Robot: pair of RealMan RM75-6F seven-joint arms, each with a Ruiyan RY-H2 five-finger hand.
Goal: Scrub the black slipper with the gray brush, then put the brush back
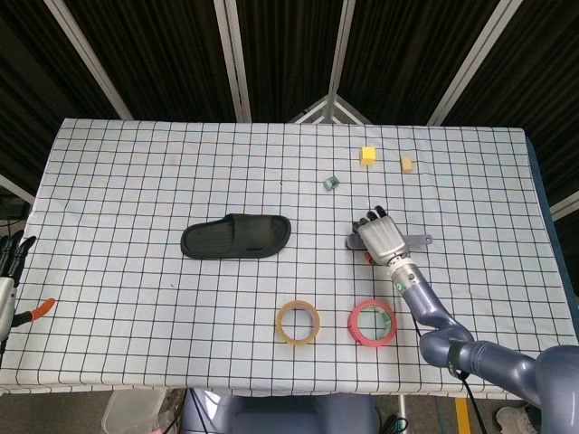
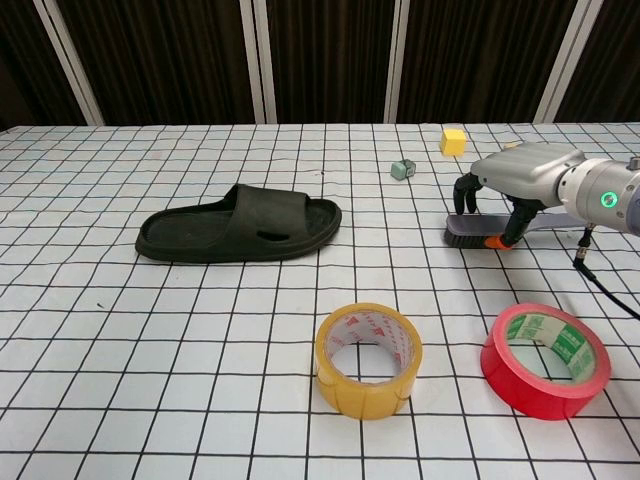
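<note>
The black slipper lies flat in the middle of the checked table, toe end to the right. Right of it the gray brush lies on the cloth, its handle pointing right. My right hand arches over the brush, fingers reaching down past its far side and the orange-tipped thumb on its near side. The fingers do not look closed on the brush. My left hand shows only at the far left edge of the head view, off the table, fingers apart and holding nothing.
A yellow tape roll and a red tape roll sit near the front edge. A yellow cube, a tan block and a small green piece lie behind the brush.
</note>
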